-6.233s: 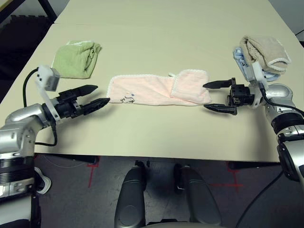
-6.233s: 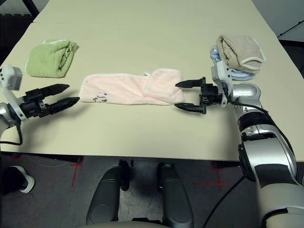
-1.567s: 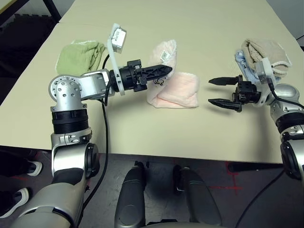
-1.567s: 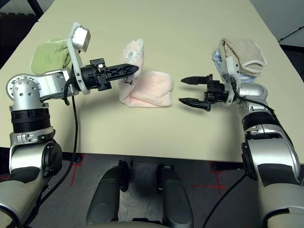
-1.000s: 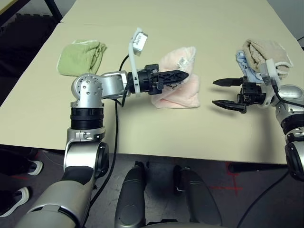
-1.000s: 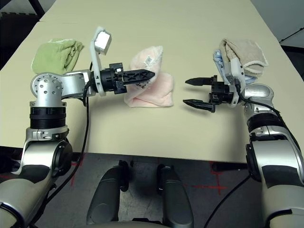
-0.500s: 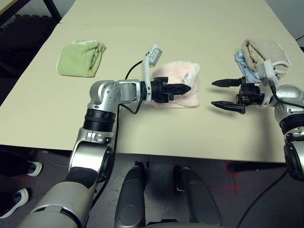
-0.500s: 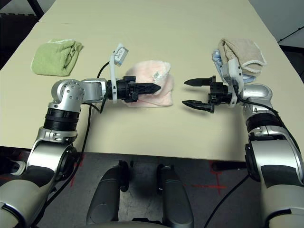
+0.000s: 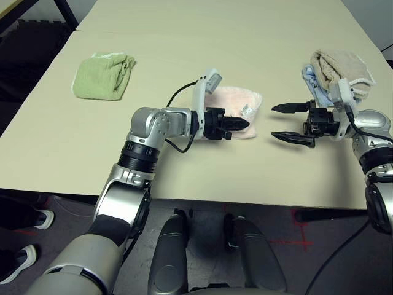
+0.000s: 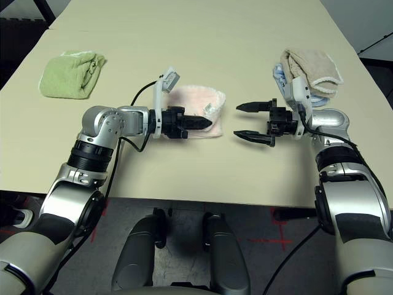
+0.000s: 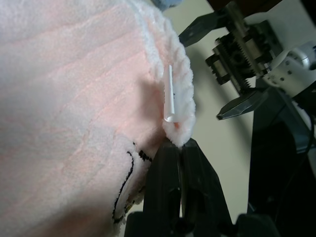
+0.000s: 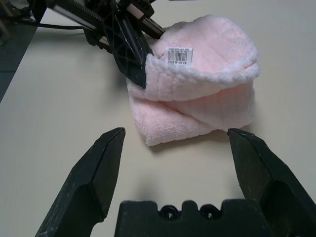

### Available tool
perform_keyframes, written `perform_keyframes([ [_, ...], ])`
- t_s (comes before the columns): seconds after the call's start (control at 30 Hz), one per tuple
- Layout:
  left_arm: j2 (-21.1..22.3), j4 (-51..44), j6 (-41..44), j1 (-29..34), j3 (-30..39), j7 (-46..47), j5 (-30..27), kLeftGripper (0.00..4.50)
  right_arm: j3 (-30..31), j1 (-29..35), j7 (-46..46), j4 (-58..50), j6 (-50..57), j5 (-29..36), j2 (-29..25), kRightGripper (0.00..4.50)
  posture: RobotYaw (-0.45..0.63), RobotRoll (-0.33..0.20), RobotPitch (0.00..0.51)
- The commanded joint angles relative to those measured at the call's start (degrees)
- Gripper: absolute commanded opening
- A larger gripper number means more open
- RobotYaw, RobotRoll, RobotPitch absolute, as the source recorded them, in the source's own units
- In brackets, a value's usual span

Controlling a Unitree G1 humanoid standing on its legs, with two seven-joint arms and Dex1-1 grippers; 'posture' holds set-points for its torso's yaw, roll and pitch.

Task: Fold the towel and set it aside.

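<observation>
The pale pink towel [image 9: 236, 98] lies folded in a compact stack at the middle of the table [image 9: 202, 172], a white barcode label [image 12: 179, 54] showing on its top layer. My left gripper [image 9: 245, 123] reaches in from the left, low over the towel's near edge. Its fingers [image 11: 168, 168] are pressed together on the edge of the top layer, by the dark embroidered motif [image 11: 126, 187]. My right gripper [image 9: 274, 121] hovers wide open just right of the towel [image 12: 207, 84], touching nothing.
A folded light green towel [image 9: 101, 75] sits at the far left. A beige towel [image 9: 341, 69] lying on a blue one sits at the far right, just behind my right wrist. Bare tabletop runs along the near edge and across the back.
My left gripper has brought the towel's left end over to the right, folding it onto the folded part. The right gripper has stayed open in place.
</observation>
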Motion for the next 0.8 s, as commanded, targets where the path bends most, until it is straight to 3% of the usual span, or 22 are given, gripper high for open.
perform_keyframes([
  [0.03,-0.8,-0.2,-1.2,0.4,-1.6,-0.6,2.5,1.33,-1.1,-0.6,0.3,1.1,-0.6,-0.7,-0.1,4.50,0.00,0.000,0.195],
  [0.27,-2.6,-1.8,0.9,-0.4,-1.0,-1.0,2.5,3.98,-1.3,-1.3,0.3,1.8,-0.9,-1.6,0.6,4.50,0.01,0.000,0.195],
  [0.33,-3.0,-2.8,2.4,-0.8,-0.5,-1.5,1.5,4.46,-1.4,-1.4,0.3,2.0,-1.0,-1.8,0.6,4.50,0.01,0.000,0.195],
  [0.6,0.2,-10.9,10.7,-1.0,0.7,-5.7,-3.3,4.46,-2.7,-2.6,0.3,3.2,-1.4,-3.6,1.2,4.50,0.03,0.000,0.193],
  [0.8,11.2,-16.2,6.5,0.9,1.9,-13.5,-4.1,4.46,-3.8,-3.6,0.3,3.4,-0.1,-3.4,1.6,4.50,0.02,0.000,0.196],
])
